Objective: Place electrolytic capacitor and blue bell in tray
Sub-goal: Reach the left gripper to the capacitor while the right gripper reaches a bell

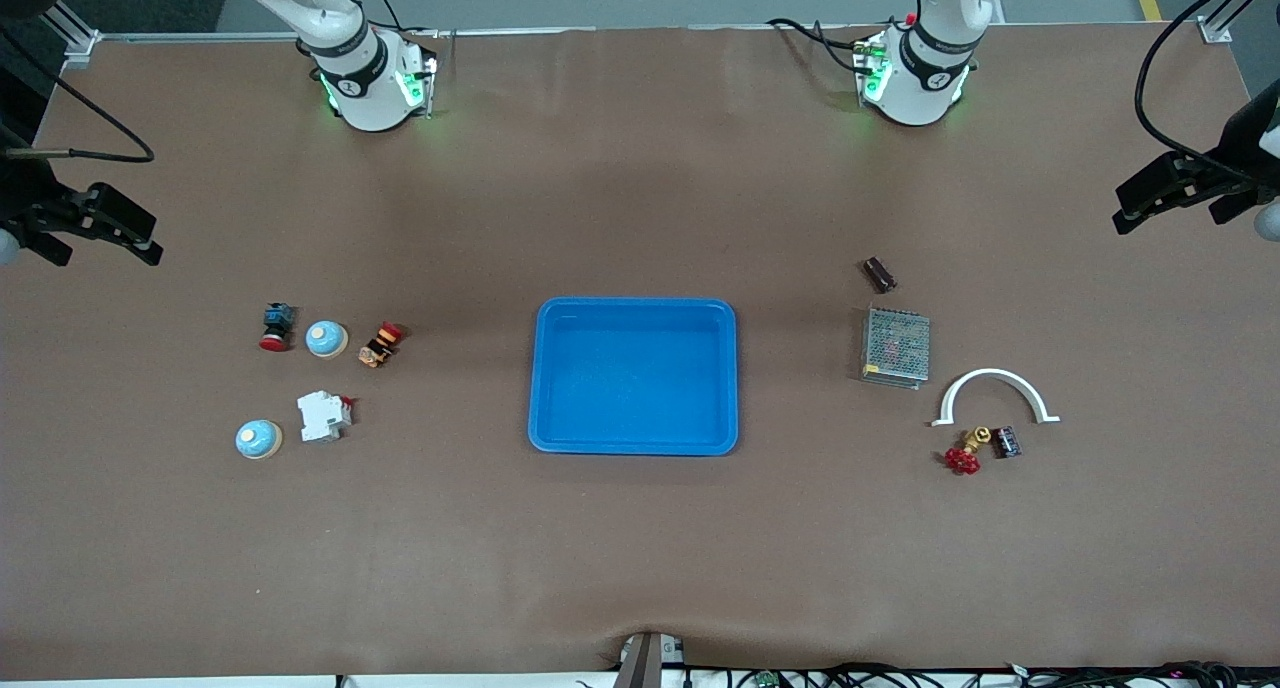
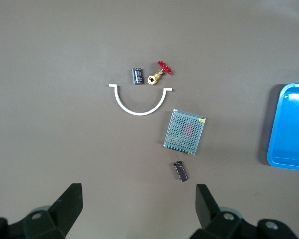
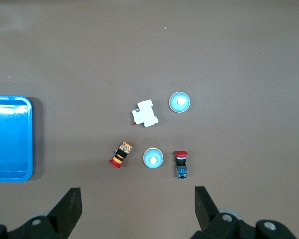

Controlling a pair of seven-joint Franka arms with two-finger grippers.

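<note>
The tray [image 1: 634, 376] sat empty at the desk's centre. Both bells [image 1: 326, 338] lay toward the right arm's edge and the capacitor [image 1: 879, 274] toward the left arm's (near the mesh box [image 1: 896, 346]). The right gripper [image 1: 95, 226] and left gripper [image 1: 1185, 190] hung released over their edges; each should have centred its fingers over its part before descending.

Tray [image 1: 633, 376] mid-table, two bells [image 1: 326, 338] [image 1: 259, 439] toward the right arm's end, capacitors [image 1: 879, 274] [image 1: 1005, 442] toward the left arm's end
</note>
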